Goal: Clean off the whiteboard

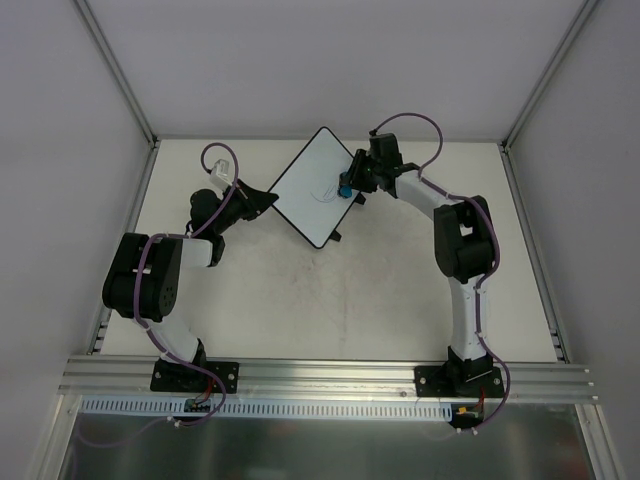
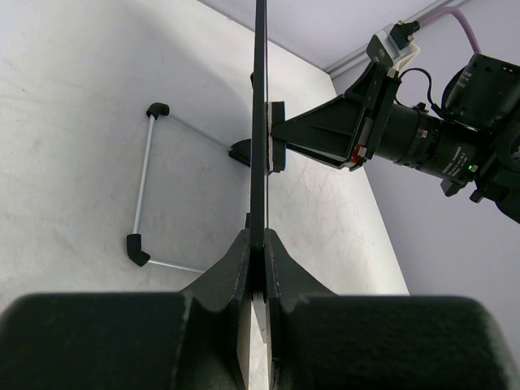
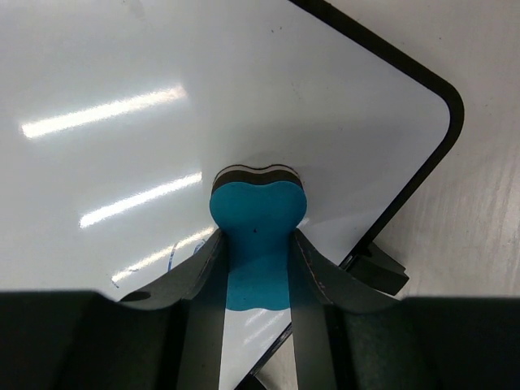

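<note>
The whiteboard (image 1: 305, 195) is white with a thin black rim and is held up off the table at the back middle. My left gripper (image 1: 266, 200) is shut on its left edge; in the left wrist view the board (image 2: 260, 122) shows edge-on between my left gripper's (image 2: 258, 244) closed fingers. My right gripper (image 1: 352, 183) is shut on a small blue eraser (image 1: 345, 189) that presses against the board's face. In the right wrist view the eraser (image 3: 258, 215) sits between my right gripper's (image 3: 258, 252) fingers, against the board (image 3: 162, 97). Faint blue pen marks (image 3: 169, 258) remain beside it.
A thin wire frame with black corner pieces (image 2: 142, 195) lies on the table (image 1: 330, 300) beyond the board. A black tab (image 3: 380, 272) juts from the board's rim. The right arm (image 2: 406, 134) reaches in from the other side. Grey walls and metal rails enclose the table.
</note>
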Motion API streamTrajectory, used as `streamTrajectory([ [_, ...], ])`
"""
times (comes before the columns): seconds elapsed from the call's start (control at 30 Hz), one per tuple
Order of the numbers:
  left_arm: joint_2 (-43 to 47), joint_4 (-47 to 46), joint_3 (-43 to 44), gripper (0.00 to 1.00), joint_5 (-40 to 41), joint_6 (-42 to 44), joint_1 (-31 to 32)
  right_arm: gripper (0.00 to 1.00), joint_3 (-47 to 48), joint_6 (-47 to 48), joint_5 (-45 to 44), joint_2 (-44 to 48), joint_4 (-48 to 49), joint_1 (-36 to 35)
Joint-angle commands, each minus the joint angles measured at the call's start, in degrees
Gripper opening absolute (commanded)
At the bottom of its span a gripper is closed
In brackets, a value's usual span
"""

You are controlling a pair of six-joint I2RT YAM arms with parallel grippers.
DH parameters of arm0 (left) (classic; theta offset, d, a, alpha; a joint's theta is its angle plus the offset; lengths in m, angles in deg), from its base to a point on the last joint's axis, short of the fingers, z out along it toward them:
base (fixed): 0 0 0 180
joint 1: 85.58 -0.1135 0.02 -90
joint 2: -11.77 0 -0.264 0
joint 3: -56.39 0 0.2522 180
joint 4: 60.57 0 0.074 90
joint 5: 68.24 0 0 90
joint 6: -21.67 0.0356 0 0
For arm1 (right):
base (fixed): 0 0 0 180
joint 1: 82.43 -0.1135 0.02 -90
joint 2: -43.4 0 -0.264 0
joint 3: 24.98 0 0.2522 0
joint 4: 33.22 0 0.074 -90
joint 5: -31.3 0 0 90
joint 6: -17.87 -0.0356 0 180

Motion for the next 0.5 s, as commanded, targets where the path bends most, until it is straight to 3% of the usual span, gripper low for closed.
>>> streamTrajectory([
  [0.0,0.02,-1.39,0.76,0.0,-2.87,2.47,0.62,0.0,0.19,-0.02,0.81,-2.74,-2.76,-0.81],
  [0.47,-0.59,-0.77,1.64,0.0,-3.66,2.56,0.54,0.0,0.98,15.52,5.03,1.12,0.66,-10.38],
])
